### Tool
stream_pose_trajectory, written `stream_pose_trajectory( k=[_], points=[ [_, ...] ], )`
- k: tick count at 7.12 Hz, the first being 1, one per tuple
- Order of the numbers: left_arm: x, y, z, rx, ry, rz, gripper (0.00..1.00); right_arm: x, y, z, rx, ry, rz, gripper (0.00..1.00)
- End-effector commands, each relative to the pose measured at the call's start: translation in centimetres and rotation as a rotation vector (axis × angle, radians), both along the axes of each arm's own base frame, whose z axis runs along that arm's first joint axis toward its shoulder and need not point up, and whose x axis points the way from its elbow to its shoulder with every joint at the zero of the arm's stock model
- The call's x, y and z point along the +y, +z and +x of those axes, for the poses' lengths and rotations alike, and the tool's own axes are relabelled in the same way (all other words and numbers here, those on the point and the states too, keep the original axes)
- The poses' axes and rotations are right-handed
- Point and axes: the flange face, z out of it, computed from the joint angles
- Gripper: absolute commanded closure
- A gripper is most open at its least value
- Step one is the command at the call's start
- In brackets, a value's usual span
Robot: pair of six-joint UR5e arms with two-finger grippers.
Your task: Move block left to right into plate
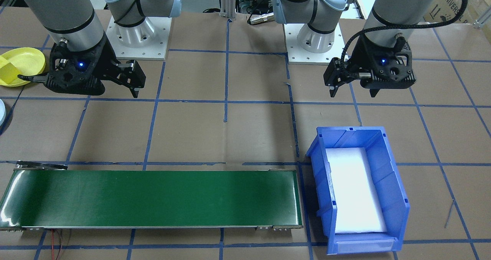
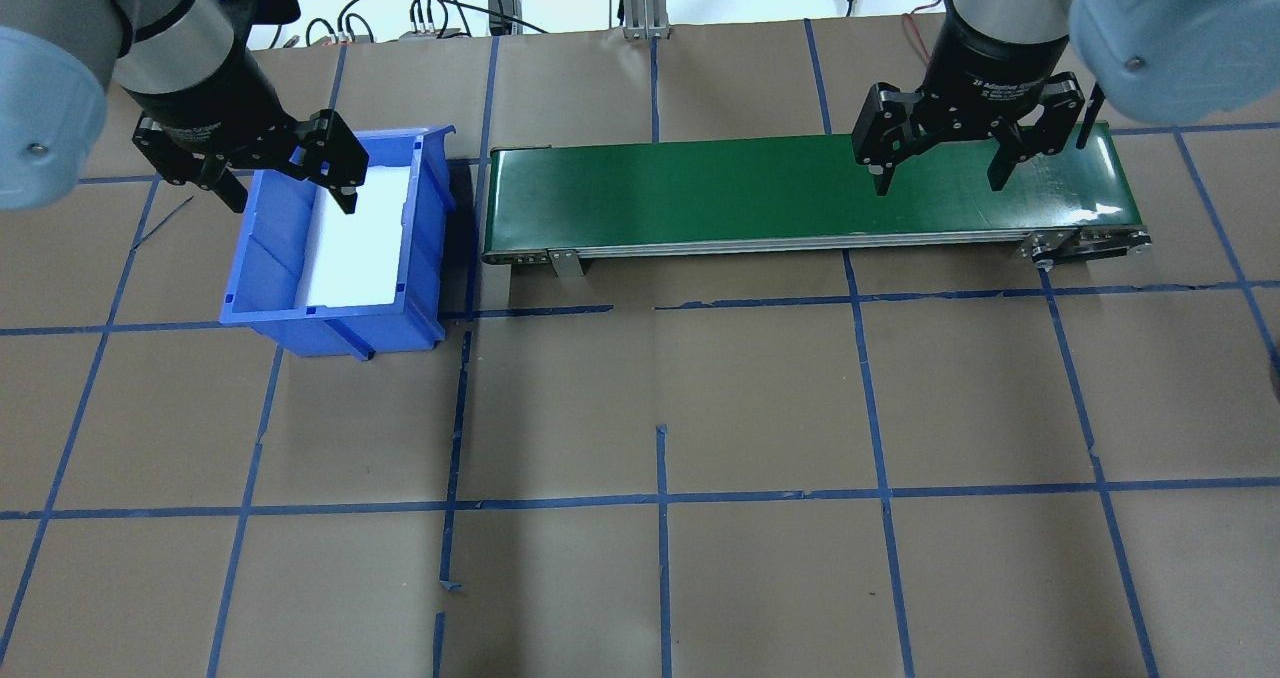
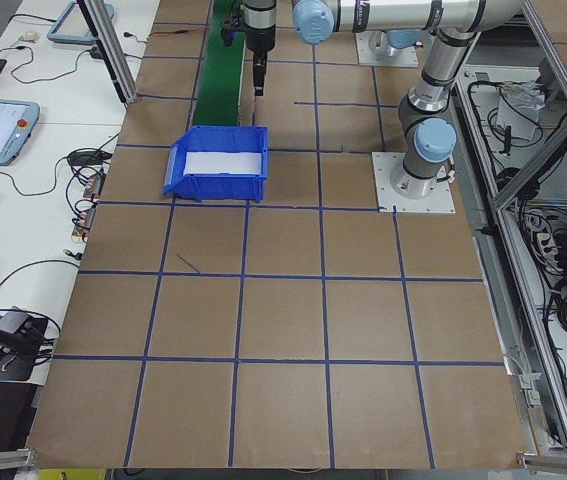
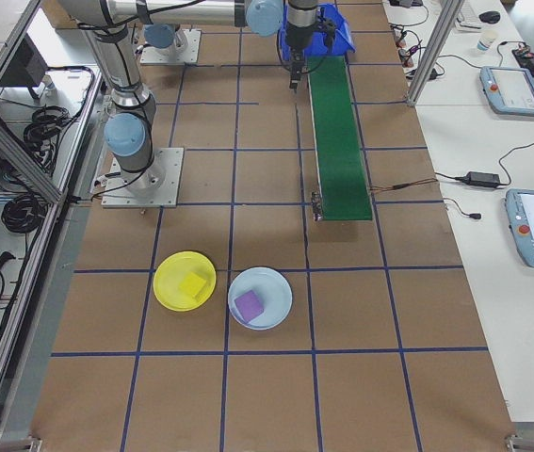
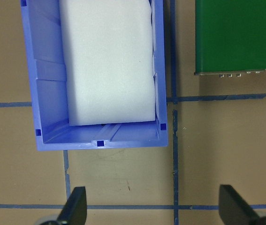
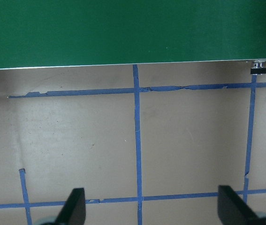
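On both plates, a block each: yellow block (image 4: 192, 283), purple block (image 4: 249, 304) | both arms' fingers wide, holding nothing | task looks finished.

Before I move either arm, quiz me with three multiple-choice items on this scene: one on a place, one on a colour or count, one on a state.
1. Where is the yellow block?
A. on the green belt
B. in the yellow plate
C. in the blue bin

2. How many plates are on the table?
A. one
B. two
C. four

3. What state is the left end effector in?
A. open and empty
B. shut on a block
C. shut on the bin wall

Answers:
1 B: the yellow block lies in the yellow plate.
2 B: the yellow plate sits beside a pale blue plate holding a purple block.
3 A: the left end effector shows spread fingers with nothing between them, near the blue bin.
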Motion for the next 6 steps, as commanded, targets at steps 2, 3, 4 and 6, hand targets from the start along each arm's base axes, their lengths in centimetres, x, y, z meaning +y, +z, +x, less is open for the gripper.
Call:
stream_pose_trajectory(
  k=[2, 3, 4, 6],
  points=[
    [0.0, 0.0, 0.0, 0.001, 0.000, 0.000, 0.00, -0.1, 2.1, -1.2, 0.002, -0.019, -0.030, 0.00],
    [0.0, -0.1, 0.0, 0.001, 0.001, 0.002, 0.00, -0.2, 2.2, -1.4, -0.008, -0.026, -0.033, 0.00],
    [0.1, -0.2, 0.0, 0.001, 0.001, 0.003, 0.00, 0.6, 2.3, -0.7, -0.025, -0.031, -0.014, 0.00],
    [0.0, 0.0, -0.1, 0.000, -0.002, 0.001, 0.00, 0.8, 2.1, -0.2, -0.077, -0.033, 0.003, 0.00]
  ],
)
